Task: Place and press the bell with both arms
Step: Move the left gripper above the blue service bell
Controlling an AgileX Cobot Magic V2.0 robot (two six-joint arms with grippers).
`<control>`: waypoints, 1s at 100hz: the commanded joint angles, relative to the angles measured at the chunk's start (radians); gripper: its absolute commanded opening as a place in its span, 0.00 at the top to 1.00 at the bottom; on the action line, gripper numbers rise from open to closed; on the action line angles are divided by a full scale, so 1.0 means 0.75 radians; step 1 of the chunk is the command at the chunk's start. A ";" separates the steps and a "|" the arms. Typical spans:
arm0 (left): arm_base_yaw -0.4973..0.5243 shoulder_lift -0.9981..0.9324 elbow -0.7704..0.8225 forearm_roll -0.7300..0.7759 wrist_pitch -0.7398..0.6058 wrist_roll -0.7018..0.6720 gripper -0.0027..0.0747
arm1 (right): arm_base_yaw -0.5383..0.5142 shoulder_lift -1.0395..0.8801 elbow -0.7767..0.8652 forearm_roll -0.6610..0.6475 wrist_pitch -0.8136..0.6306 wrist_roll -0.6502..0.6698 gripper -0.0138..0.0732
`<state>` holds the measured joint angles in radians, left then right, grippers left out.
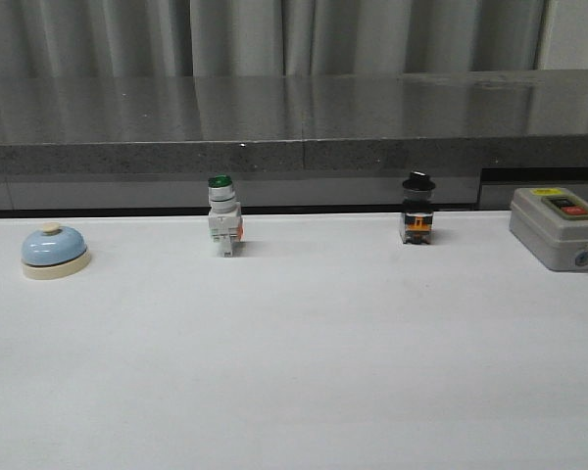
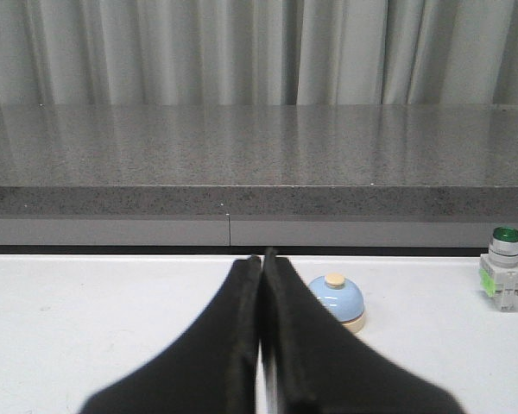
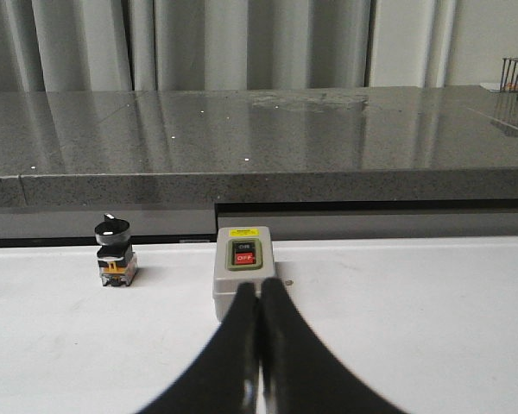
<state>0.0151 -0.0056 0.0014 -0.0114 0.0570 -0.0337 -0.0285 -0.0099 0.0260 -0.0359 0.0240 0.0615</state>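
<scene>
Light-blue bell (image 1: 54, 251) sits untouched at the table's (image 1: 304, 372) far left. Left gripper (image 2: 263, 259) and right gripper (image 3: 259, 289) both closed, empty. Step: approach; next requires opening left fingers.

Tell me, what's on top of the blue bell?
A small cream button sits on top of the bell. Under the dome is a cream base on the white table. What is inside the dome cannot be seen.

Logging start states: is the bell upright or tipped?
Upright. The bell sits flat on its cream base on the white table, button pointing up; the left wrist view agrees.
</scene>
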 commanded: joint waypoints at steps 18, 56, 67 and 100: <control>0.001 -0.040 0.055 0.000 -0.113 -0.001 0.99 | -0.005 -0.024 -0.018 -0.016 -0.108 -0.002 0.91; 0.001 0.139 -0.098 -0.075 -0.046 -0.001 0.99 | -0.005 -0.024 -0.018 -0.016 -0.108 -0.002 0.91; 0.001 0.268 -0.217 -0.101 0.018 -0.001 0.99 | -0.005 -0.024 -0.018 -0.016 -0.108 -0.002 0.91; -0.002 0.756 -0.588 -0.078 0.199 0.002 0.99 | -0.005 -0.024 -0.018 -0.016 -0.108 -0.002 0.91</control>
<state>0.0151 0.4711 -0.3419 -0.0752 0.2282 -0.0337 -0.0285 -0.0099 0.0260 -0.0359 0.0240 0.0615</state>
